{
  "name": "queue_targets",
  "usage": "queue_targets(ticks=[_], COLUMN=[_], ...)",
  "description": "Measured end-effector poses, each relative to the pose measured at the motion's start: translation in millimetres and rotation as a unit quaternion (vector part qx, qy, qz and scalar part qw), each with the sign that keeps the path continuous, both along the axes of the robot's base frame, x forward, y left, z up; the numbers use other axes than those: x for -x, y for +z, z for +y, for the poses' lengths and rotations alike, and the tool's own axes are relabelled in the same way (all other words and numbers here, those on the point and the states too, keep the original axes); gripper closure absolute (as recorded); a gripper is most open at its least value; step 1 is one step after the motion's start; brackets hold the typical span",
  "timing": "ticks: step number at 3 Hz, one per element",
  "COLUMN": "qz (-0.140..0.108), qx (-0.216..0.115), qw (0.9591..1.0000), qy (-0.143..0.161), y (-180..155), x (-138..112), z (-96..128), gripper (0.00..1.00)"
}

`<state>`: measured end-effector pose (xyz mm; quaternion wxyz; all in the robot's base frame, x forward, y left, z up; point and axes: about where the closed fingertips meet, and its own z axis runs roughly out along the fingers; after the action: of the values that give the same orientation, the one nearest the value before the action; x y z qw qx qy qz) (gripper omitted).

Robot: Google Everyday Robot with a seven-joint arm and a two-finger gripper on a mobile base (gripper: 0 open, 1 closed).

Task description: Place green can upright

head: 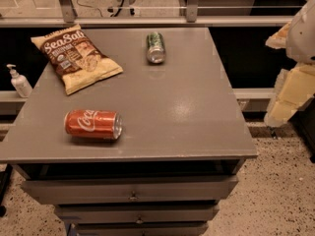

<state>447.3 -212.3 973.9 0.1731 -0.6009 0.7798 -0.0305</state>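
Observation:
The green can (155,47) lies on its side at the far middle of the grey table (197,127), with its silver end facing me. My gripper (290,95) is at the right edge of the view, off the table's right side and well away from the green can. Only pale cream parts of it and of the arm show.
A red Coca-Cola can (93,124) lies on its side at the front left. A brown and yellow chip bag (75,57) lies at the back left. A hand-sanitiser bottle (19,81) stands on a ledge left of the table. Drawers (133,193) sit below the table's front edge.

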Motion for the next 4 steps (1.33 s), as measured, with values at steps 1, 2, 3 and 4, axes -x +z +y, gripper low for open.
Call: queue_targets(ticks=[1, 2, 3, 4], qz=[-0.020, -0.036, -0.034, -0.027], qx=[-0.023, -0.064, -0.122, -0.174], qw=[0.9993, 0.9946, 0.9827, 0.9667], qy=[-0.023, -0.074, -0.136, -0.186], y=[-7.1, -15.8, -21.7, -26.8], x=[-43.5, -105.4, -163.9, -207.6], z=[8.1, 17.8, 34.3, 62.4], gripper=[0.00, 0.00, 0.00, 0.00])
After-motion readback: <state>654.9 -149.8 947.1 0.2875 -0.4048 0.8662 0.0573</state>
